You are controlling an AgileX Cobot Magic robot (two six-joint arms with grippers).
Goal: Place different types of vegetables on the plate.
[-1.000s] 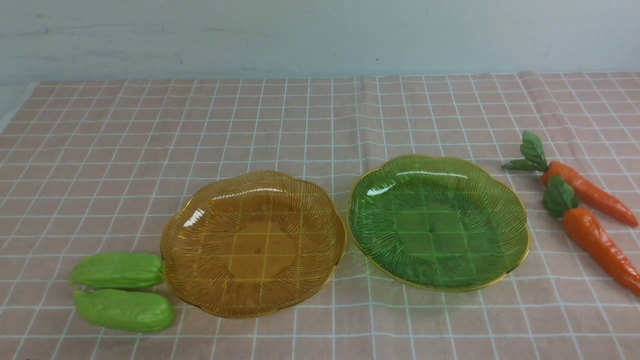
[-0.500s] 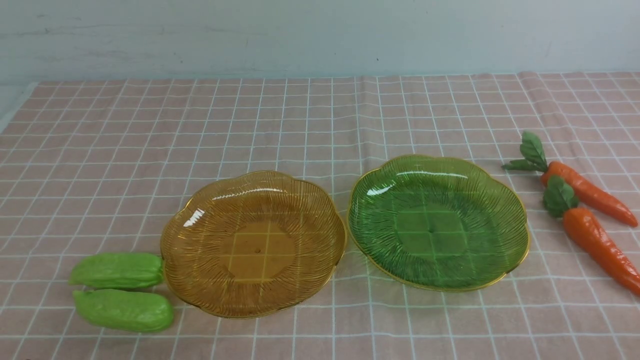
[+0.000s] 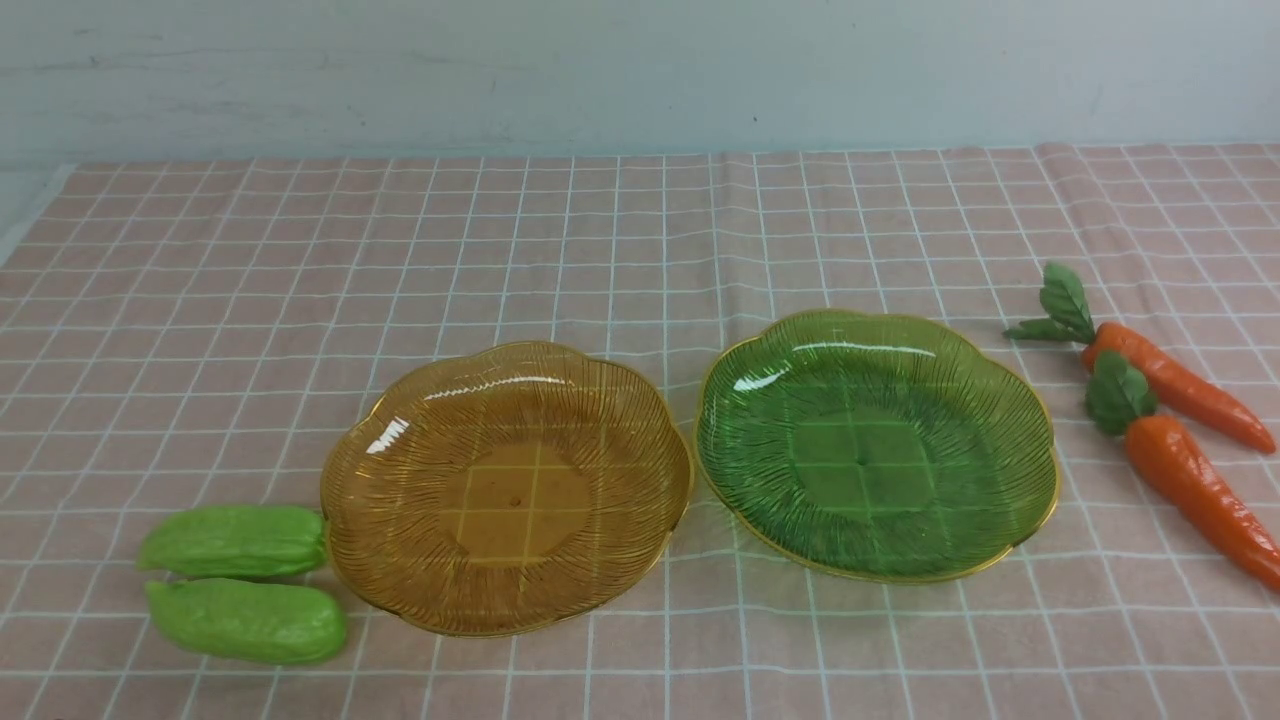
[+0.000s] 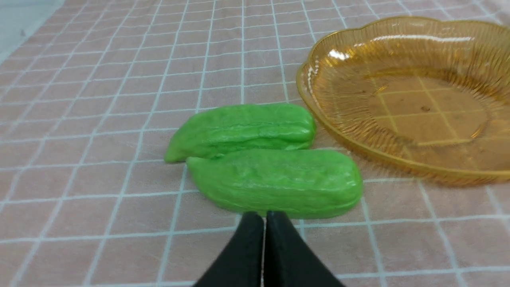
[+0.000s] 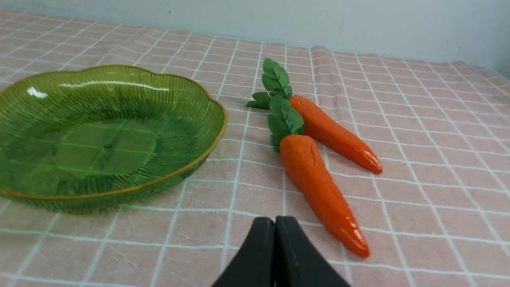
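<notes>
At the left, the left gripper (image 4: pixel 264 223) has its jaws pressed together, holding nothing, just short of the near cucumber (image 3: pixel 248 620). The far cucumber (image 3: pixel 235 540) lies alongside, touching it, with one end just beside the amber plate (image 3: pixel 400 400). The green plate (image 3: pixel 760 370) sits near the amber one, apart. To its right the far carrot (image 3: pixel 1180 385) and near carrot (image 3: pixel 1200 490) lie on the cloth (image 3: pixel 600 250), leaves overlapping. The right gripper (image 5: pixel 274 225) is closed and empty, near the near carrot's tip.

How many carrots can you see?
2. The far carrot and the near carrot lie side by side on the cloth, right of the green plate. None look hidden.
</notes>
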